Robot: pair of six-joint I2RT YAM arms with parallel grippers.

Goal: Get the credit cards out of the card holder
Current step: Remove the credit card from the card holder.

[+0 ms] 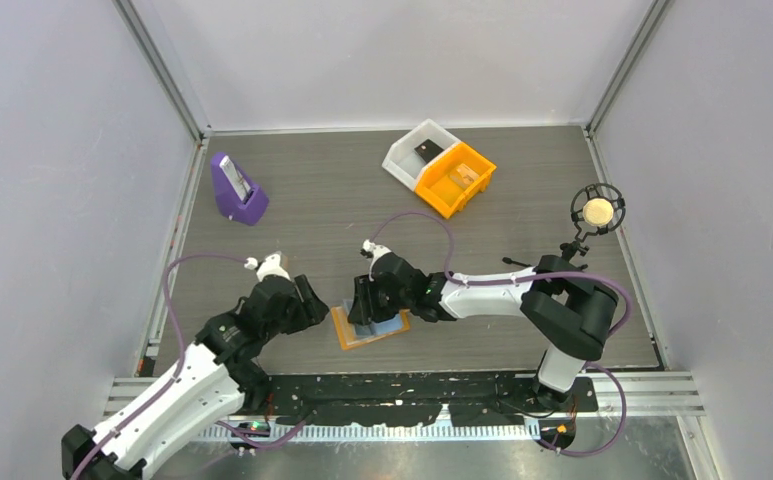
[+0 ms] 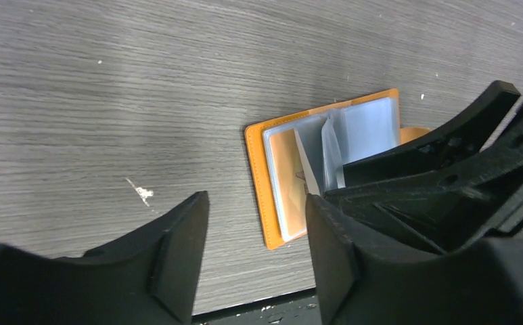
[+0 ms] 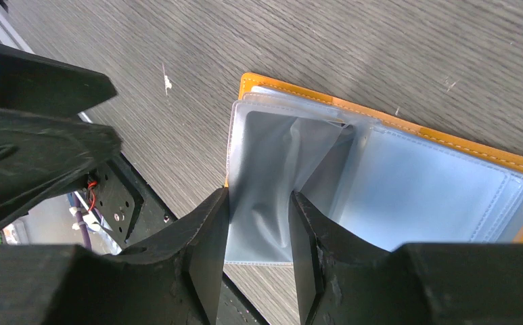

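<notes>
The card holder (image 1: 347, 330) lies open on the table near the front edge, orange with light blue sleeves. My right gripper (image 1: 367, 305) hangs over it. In the right wrist view its fingers (image 3: 258, 196) stand a little apart on either side of a raised, crumpled sleeve (image 3: 272, 156) of the holder (image 3: 407, 196). In the left wrist view the holder (image 2: 257, 169) shows a tan card (image 2: 287, 179) inside its left sleeve, and one page stands up. My left gripper (image 1: 307, 300) is open and empty just left of the holder, with its fingers (image 2: 255, 201) low over the table.
A white bin (image 1: 417, 150) and an orange bin (image 1: 454, 178) stand at the back. A purple stand (image 1: 237, 190) is at the back left. A round microphone on a stand (image 1: 597, 210) is at the right. The table's front edge (image 2: 245, 308) lies just below the holder.
</notes>
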